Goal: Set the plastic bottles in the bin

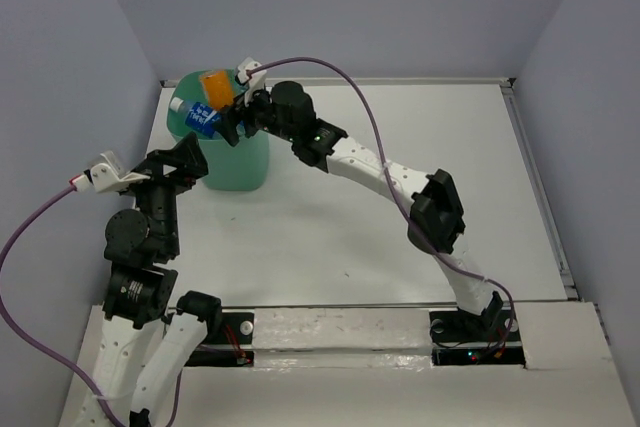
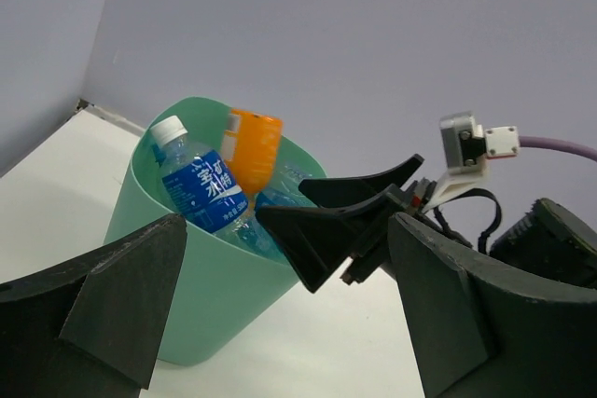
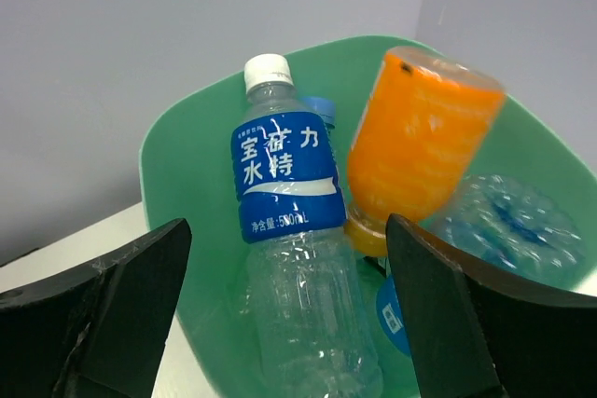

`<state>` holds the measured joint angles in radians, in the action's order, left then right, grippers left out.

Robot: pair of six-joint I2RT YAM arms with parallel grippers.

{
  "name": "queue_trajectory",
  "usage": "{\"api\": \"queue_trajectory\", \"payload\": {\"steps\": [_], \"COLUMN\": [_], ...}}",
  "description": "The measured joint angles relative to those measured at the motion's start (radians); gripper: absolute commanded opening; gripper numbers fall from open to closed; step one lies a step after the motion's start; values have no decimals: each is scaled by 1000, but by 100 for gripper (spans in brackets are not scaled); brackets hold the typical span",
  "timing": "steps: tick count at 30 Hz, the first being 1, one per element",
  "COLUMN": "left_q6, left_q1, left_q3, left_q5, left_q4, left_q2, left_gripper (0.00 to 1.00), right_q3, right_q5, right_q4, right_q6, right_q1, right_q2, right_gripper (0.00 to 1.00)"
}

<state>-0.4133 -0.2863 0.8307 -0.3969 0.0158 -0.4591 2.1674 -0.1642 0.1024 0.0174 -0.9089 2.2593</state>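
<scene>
Plastic bottles (image 3: 280, 184) are sitting heaped in the bin (image 1: 236, 163), w/ our right gripper (image 1: 235, 120) hanging spread & empty just over the rim. We're planning a sideways retreat so nothing's snagging the pile; left gripper (image 1: 192, 159) is hovering beside the bin, spread & empty too.

The bin (image 1: 240, 165) sits far left on the desk (image 1: 400, 217), close to the left wall (image 1: 70, 67). A blue-labelled bottle (image 3: 280, 184) and an orange bottle (image 3: 420, 146) poke above its crowded mouth. The right hand (image 1: 233, 119), spread wide, blocks the right rim; the left hand (image 1: 197, 160) crowds the near side. Rightward the desk runs free.
</scene>
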Motion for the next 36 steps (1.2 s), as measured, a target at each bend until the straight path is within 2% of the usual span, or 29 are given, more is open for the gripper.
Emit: {"api": "queue_trajectory", "payload": {"steps": [7, 8, 9, 11, 12, 15, 21, 22, 24, 25, 26, 27, 32, 36], "left_q6": [0, 0, 0, 0, 1, 7, 26, 30, 35, 37, 36, 34, 13, 7], "left_q1": [0, 0, 0, 0, 0, 0, 0, 0, 0, 0, 0, 0, 0, 0], "left_q3": [0, 0, 0, 0, 0, 0, -7, -12, -27, -35, -48, -55, -87, -119], "left_q5": [-4, -5, -5, -4, -4, 3, 104, 137, 202, 237, 297, 331, 500, 535], "left_q4": [0, 0, 0, 0, 0, 0, -32, -43, -67, -79, -95, -102, -137, -150], "left_q2": [0, 0, 0, 0, 0, 0, -1, -1, -1, -1, -2, -2, -1, 12], "left_gripper": [99, 99, 99, 99, 99, 99, 99, 99, 99, 99, 99, 99, 99, 99], "right_q3": [-144, -161, -187, -256, -298, -489, -877, -956, -1070, -1120, -1167, -1221, -1340, -1413], "right_q5": [37, 38, 38, 37, 35, 21, 10, 11, 30, 52, 76, 113, 309, 470], "right_q4": [50, 56, 72, 91, 105, 161, 290, 298, 338, 351, 348, 351, 321, 276], "right_q6": [-15, -15, -15, -13, -10, 19, 98, 111, 122, 128, 138, 134, 148, 149], "right_q1": [-3, -3, -3, -3, -3, -3, -3, -3, -3, -3, -3, -3, -3, -3], "right_q2": [-154, -172, -196, -249, -283, -416, -724, -808, -948, -1008, -1076, -1157, -1387, -1466], "right_gripper": [72, 65, 63, 46, 28, 0, 0, 2, 46, 65, 93, 100, 100, 100]}}
